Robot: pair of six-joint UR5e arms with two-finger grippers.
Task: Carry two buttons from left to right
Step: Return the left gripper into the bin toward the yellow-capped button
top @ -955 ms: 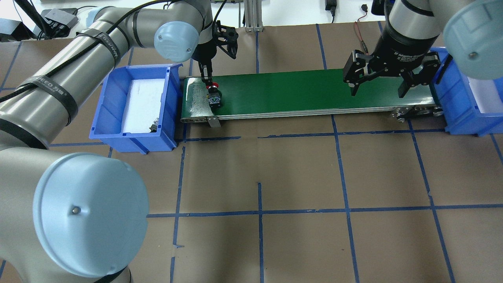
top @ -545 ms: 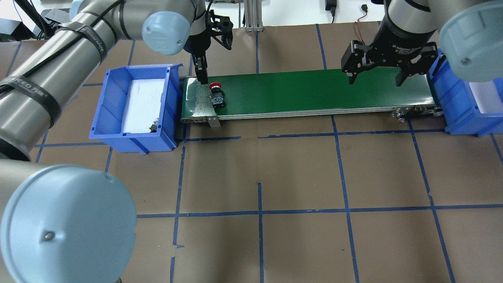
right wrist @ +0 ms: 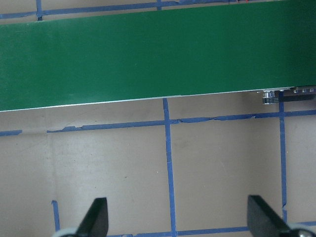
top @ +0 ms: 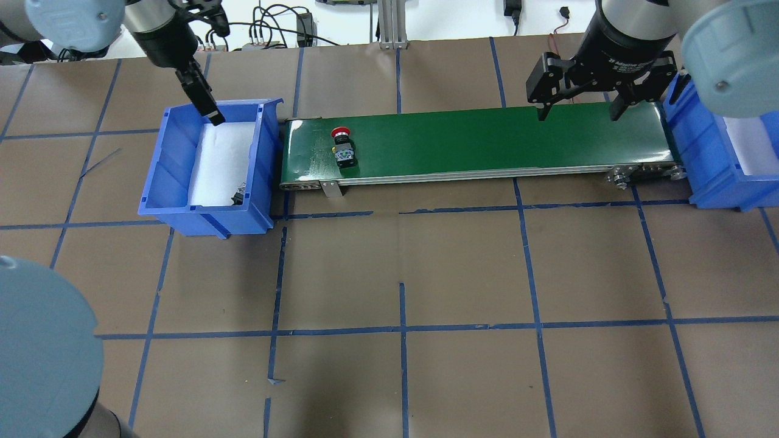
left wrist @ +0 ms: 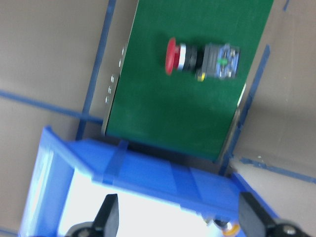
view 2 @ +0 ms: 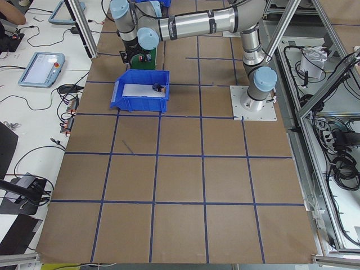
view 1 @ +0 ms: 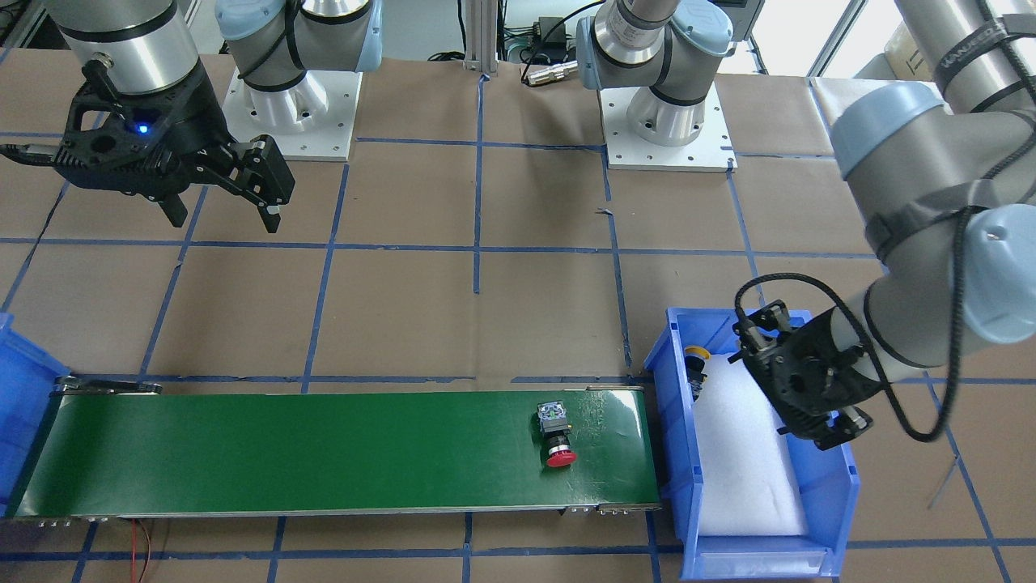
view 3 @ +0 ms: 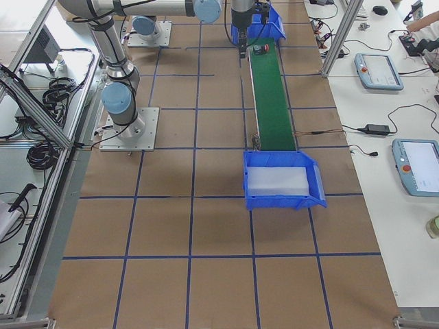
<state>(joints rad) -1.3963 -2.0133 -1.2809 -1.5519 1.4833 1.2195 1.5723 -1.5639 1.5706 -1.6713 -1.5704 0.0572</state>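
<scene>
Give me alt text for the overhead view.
A red-capped button lies on its side at the conveyor belt's left end. The left gripper hovers over the blue bin holding the other button; the right gripper hovers open near its right end.

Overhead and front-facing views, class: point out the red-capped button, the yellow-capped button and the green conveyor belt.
red-capped button (top: 343, 146), overhead view, dark collar below the cap
yellow-capped button (view 1: 697, 354), front-facing view, its yellow cap
green conveyor belt (top: 487, 140), overhead view, bare green surface

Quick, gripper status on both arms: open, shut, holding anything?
Left gripper: open, holding nothing.
Right gripper: open, holding nothing.
</scene>
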